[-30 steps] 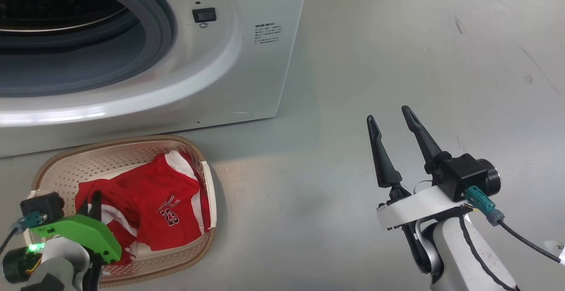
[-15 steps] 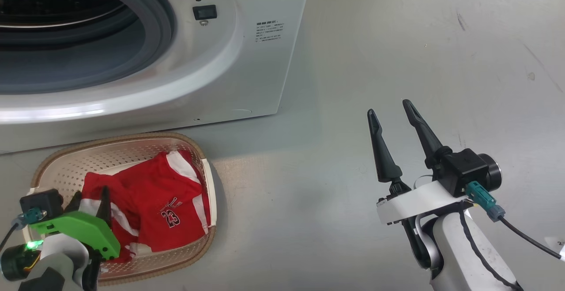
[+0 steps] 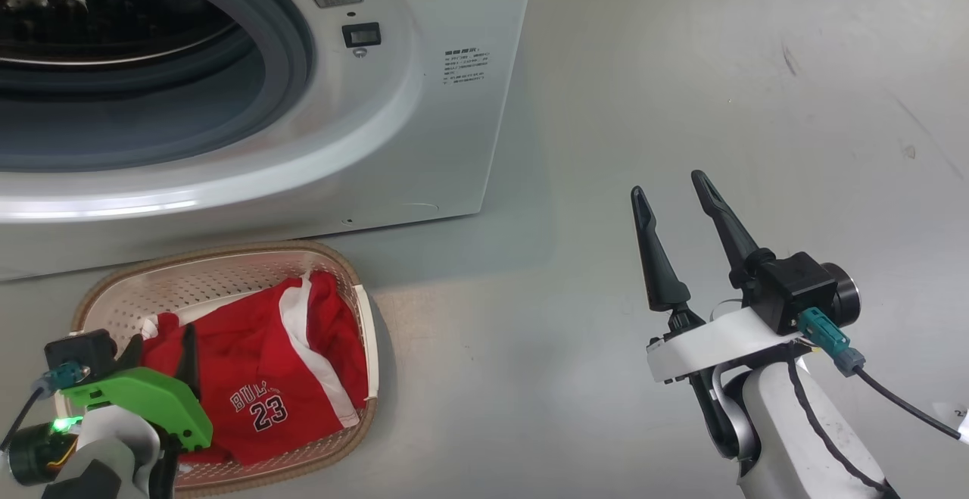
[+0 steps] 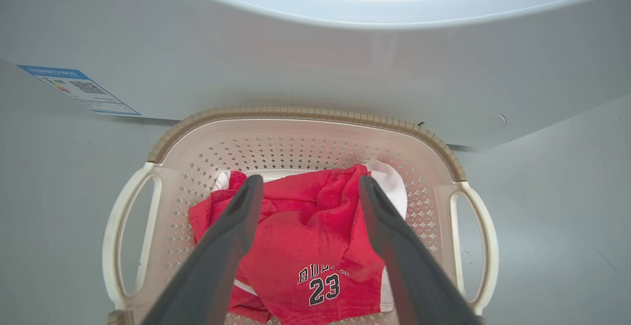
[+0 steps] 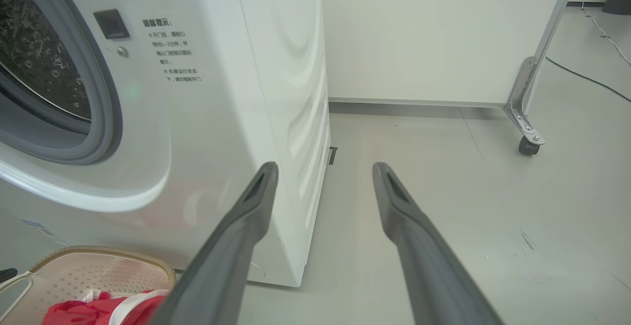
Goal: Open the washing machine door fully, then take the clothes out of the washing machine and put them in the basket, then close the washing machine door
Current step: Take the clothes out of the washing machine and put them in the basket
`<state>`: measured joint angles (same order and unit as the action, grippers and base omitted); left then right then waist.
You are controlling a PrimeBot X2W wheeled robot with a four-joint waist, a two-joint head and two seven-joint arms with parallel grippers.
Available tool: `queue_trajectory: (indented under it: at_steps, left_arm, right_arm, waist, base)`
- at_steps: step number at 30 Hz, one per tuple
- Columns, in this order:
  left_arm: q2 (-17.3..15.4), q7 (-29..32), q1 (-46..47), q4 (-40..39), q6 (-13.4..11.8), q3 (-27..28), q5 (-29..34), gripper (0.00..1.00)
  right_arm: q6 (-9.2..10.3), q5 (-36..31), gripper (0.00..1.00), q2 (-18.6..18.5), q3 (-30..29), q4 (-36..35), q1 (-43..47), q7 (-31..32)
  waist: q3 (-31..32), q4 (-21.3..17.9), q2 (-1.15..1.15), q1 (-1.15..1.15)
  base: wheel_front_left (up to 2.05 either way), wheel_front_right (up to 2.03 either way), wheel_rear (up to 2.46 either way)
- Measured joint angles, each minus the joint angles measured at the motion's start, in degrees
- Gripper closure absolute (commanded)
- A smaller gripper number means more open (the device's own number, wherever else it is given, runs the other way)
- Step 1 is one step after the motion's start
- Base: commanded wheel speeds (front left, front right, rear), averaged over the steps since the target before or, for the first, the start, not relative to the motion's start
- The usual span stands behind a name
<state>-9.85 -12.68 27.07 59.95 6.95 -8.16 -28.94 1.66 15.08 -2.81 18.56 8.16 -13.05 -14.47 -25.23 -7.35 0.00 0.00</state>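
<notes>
Left fingers (image 4: pixel 229 236), newly spread, have dropped the red jersey (image 4: pixel 305 246) into the basket (image 4: pixel 305 114) at 7 o'clock before the washer (image 3: pixel 424 143); right fingers (image 3: pixel 657 272), at 3 o'clock, gape empty; closing the washer likely follows.

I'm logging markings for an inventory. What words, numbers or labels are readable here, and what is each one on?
"BULLS 23": white print on the red jersey lying in the basket.
"温馨提示:": heading of a printed notice on the washing machine front; the lines under it are small but mostly readable, ending "机器运行状态下,请勿强制开门".
Blue label low on the washer: too small to read.
</notes>
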Motion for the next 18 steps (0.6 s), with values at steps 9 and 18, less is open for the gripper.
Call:
queue_trajectory:
  at_steps: [9,18]
  left_arm:
    - [1.20,-1.10,-0.01,-0.65,0.00,-1.46,0.97,0.00]
    - [2.25,-1.58,-0.46,-5.93,0.00,-2.31,2.47,0.00]
  right_arm:
    - [0.00,1.29,0.00,-0.02,-0.98,0.83,0.03,0.00]
    - [-0.07,2.55,0.00,0.00,-2.64,1.59,1.39,0.00]
  waist:
    - [3.72,1.05,0.00,0.00]
    - [8.57,2.69,0.00,0.00]
  base:
    - [0.00,0.00,0.00]
    - [0.00,0.00,0.00]
